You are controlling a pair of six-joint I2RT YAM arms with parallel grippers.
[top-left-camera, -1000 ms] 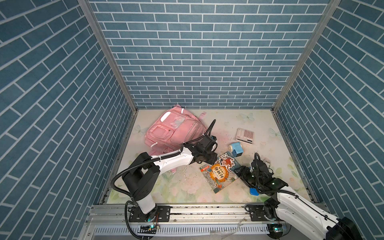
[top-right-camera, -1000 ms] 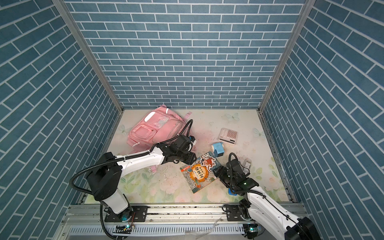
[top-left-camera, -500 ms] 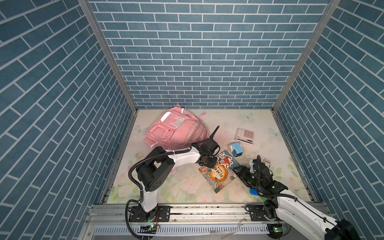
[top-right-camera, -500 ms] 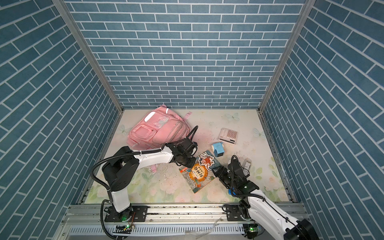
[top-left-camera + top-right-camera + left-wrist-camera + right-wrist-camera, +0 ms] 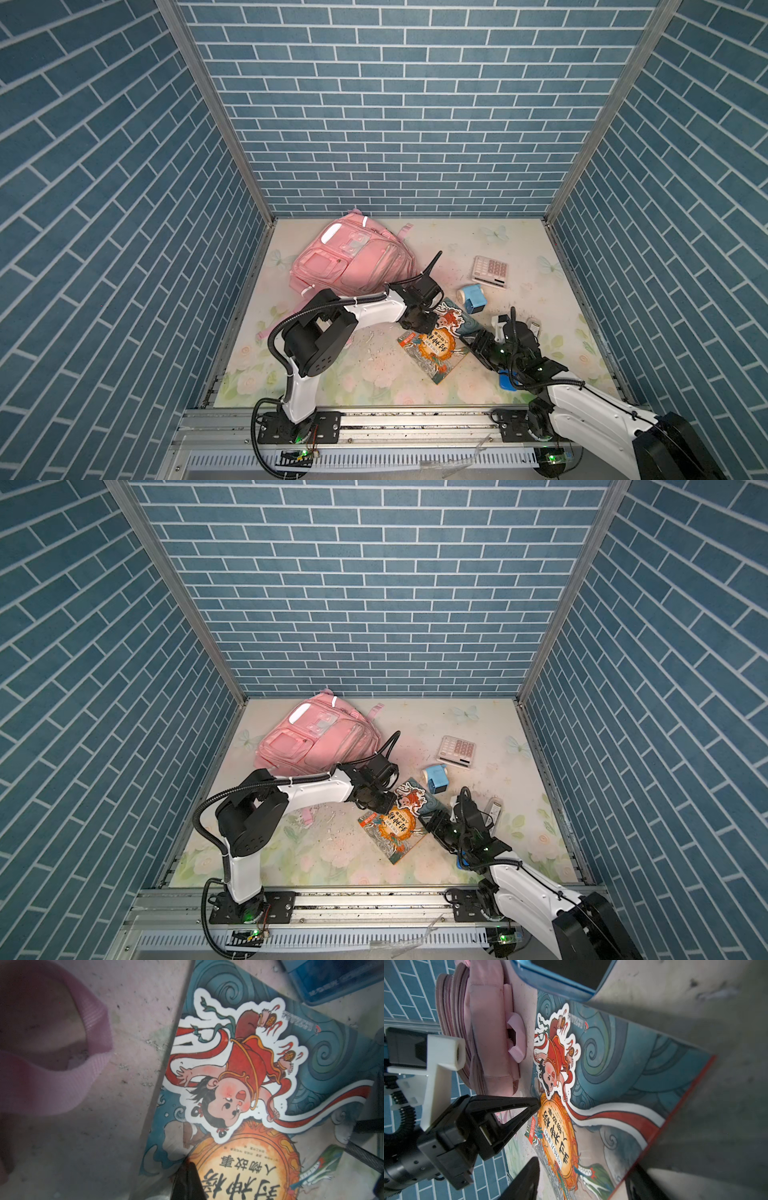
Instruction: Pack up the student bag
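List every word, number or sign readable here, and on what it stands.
"封神榜", large, on the orange disc of the thin teal picture book.
"人物故事", smaller, beside it.
Its corner print and red label: too small.
Keys of the white flat calculator: too small.
Print on the blue plastic box: blurred.

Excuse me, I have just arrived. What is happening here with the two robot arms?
Both arms are working on a colourful illustrated picture book that lies on the floral table mat. The left gripper is shut, its tips at one edge of the book. The right gripper is open at the opposite side. The large pink fabric backpack lies farther back, and the book is not in it yet.
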